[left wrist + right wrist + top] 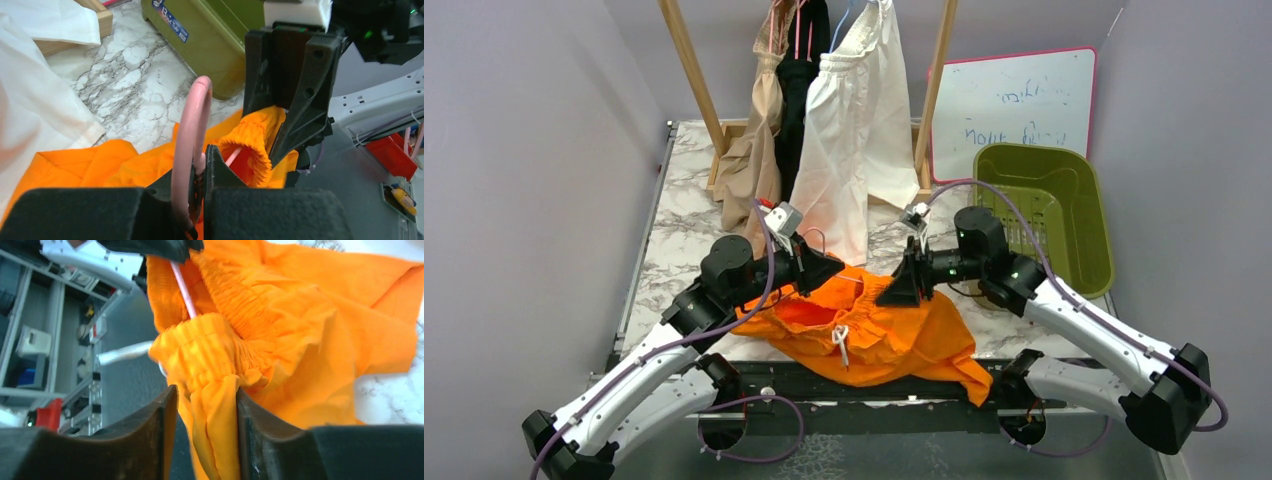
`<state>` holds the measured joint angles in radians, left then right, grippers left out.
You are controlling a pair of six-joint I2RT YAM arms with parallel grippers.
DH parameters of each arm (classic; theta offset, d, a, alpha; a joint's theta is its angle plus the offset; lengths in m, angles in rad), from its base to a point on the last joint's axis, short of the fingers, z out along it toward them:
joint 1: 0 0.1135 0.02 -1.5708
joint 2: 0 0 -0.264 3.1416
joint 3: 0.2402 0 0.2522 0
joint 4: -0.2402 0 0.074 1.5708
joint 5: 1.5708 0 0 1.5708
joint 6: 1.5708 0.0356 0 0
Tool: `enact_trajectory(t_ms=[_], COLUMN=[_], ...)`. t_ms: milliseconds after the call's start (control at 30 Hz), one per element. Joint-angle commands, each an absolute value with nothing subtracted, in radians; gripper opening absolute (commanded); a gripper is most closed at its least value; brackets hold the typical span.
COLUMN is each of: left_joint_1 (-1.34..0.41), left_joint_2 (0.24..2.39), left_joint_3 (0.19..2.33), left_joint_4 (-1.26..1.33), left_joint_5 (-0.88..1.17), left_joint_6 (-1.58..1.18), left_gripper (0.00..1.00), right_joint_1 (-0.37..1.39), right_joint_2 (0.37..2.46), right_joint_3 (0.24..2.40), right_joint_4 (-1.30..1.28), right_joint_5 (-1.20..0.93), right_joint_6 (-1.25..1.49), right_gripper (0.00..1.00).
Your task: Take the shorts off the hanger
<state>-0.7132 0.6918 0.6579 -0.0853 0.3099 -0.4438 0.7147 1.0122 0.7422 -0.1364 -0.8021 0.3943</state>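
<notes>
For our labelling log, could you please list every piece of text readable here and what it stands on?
Whiteboard: two lines of blue handwriting, too faint to read.
Label on the bin: blue sticker, perhaps "Tub" at the end; the rest is blurred.
No other text can be seen.
</notes>
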Motion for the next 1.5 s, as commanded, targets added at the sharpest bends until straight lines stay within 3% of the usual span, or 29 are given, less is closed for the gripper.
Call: enact_trajectory(t_ms=[0, 167, 367, 667, 1233, 1333, 1400, 1467], left_joint_1=[-0.708, -0.708, -0.708, -0.708, -0.707, -0.707, -0.707, -0.707], left_joint_2=[0.705, 0.74, 0.814, 0.881, 0.842, 0.813, 0.802, 0.776], left_joint_3=[0.762, 0.84, 0.924, 0.958, 0.879, 0.862, 0.865, 0.858], left_joint_4=[-0.199, -0.271, -0.277, -0.269, -0.263, -0.255, -0.276, -0.273], left_joint_5=[0.257, 0.125, -0.044, 0.055, 0.034, 0.028, -0.002, -0.036], left_joint_6=[-0.371, -0.279, -0.216, -0.204, -0.297, -0.324, -0.33, -0.343], left_gripper=[0.0, 0.0, 0.0, 0.0, 0.0, 0.0, 0.0, 0.0], right_joint_1=[0.723, 0.723, 0.725, 0.772, 0.912, 0.919, 0.919, 0.919], right_joint_2=[1.047, 1.186, 1.259, 1.288, 1.452, 1.5, 1.518, 1.53], right_joint_3=[0.974, 1.207, 1.276, 1.265, 1.345, 1.372, 1.373, 1.368], right_joint_4=[-0.292, -0.506, -0.598, -0.502, -0.452, -0.48, -0.466, -0.454], right_joint_5=[-0.743, -0.679, -0.483, -0.321, 0.037, 0.145, 0.136, 0.135], right_joint_6=[0.313, 0.175, 0.128, 0.2, 0.187, 0.245, 0.275, 0.285], right_gripper=[0.53, 0.65, 0.65, 0.68, 0.74, 0.67, 0.48, 0.36])
